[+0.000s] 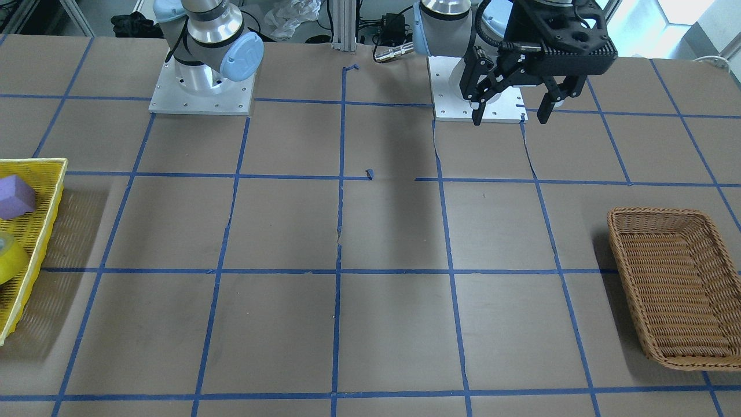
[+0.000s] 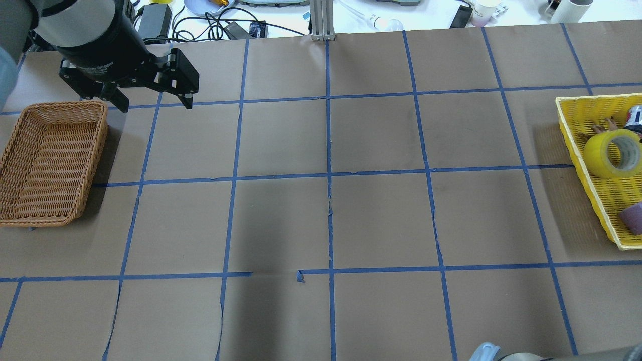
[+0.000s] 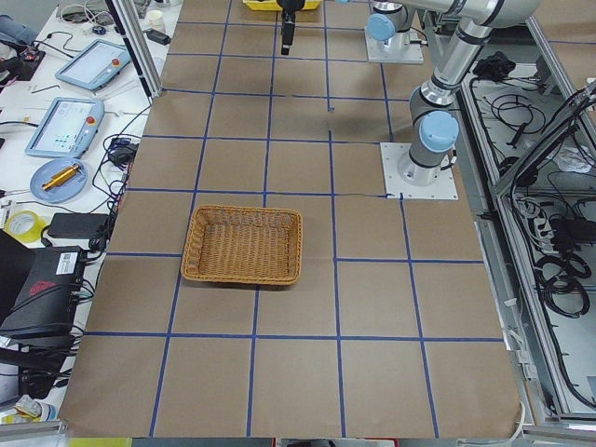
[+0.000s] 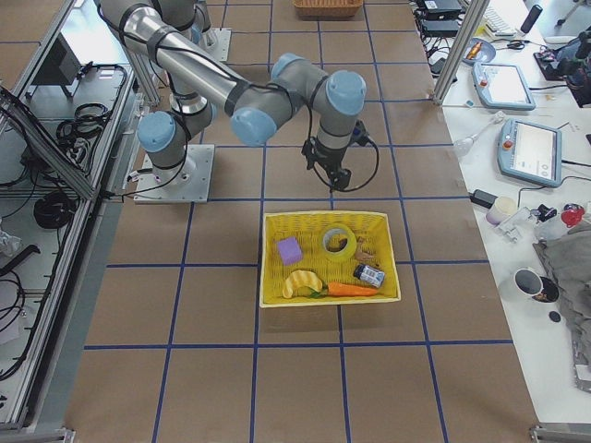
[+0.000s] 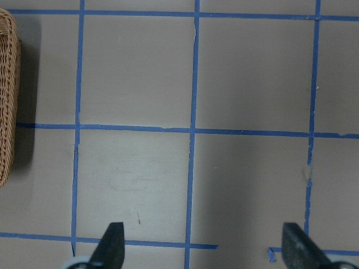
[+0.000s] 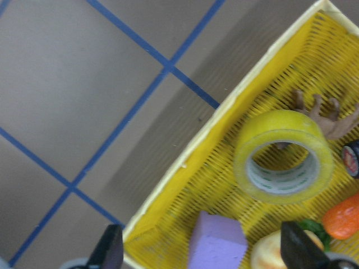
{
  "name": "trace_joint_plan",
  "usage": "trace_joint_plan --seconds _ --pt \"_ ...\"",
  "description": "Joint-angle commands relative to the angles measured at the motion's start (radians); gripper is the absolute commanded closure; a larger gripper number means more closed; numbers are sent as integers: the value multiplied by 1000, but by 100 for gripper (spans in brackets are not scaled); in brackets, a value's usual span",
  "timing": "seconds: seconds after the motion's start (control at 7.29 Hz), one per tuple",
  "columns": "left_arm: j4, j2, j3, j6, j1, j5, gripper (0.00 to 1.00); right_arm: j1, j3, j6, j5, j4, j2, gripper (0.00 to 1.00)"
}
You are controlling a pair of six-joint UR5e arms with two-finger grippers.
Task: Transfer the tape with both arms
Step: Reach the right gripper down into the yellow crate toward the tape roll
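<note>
The tape [image 6: 283, 157] is a yellow roll with a white core, lying in the yellow basket [image 6: 185, 163]. It also shows in the overhead view [image 2: 612, 153], the front view [image 1: 8, 258] and the right-side view [image 4: 339, 242]. My right gripper [image 6: 205, 249] is open and empty, hovering over the basket's inner edge, above and beside the tape. It also shows in the right-side view [image 4: 337, 175]. My left gripper [image 2: 156, 106] is open and empty, held high near the wicker basket [image 2: 65, 104], far from the tape. It also shows in the front view [image 1: 510, 119] and its wrist view [image 5: 205, 246].
The yellow basket [image 4: 323, 215] also holds a purple foam block [image 6: 216, 244], a carrot [image 6: 342, 216], a banana [image 4: 300, 281] and a small can [image 4: 369, 274]. The wicker basket [image 1: 622, 243] sits at the table's left end. Blue tape lines grid the brown tabletop.
</note>
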Motion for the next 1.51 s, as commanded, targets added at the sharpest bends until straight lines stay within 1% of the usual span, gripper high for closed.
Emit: trace_joint_plan --seconds 0.0,0.14,0.27,0.41,0.55,0.69,1.23,1.37 --pt "-1 2 0 2 0 2 0 -52 0 -94 -5 -309 167 0" --pt "-1 2 -2 2 0 2 0 -53 0 -138 10 -321 174 0" --pt "-1 2 -2 1 0 2 0 -53 0 -139 14 -321 192 0" --pt "-1 2 -2 1 0 0 0 -53 0 -139 70 -366 220 0" --pt "-1 2 -2 1 0 0 0 -53 4 -139 105 -387 252 0" --pt "-1 2 -2 1 0 0 0 -55 4 -143 103 -396 281 0" --pt "0 3 -8 1 0 0 0 -55 4 -147 93 -394 309 0" --pt "0 5 -8 1 0 0 0 -55 4 -165 102 -393 315 5"
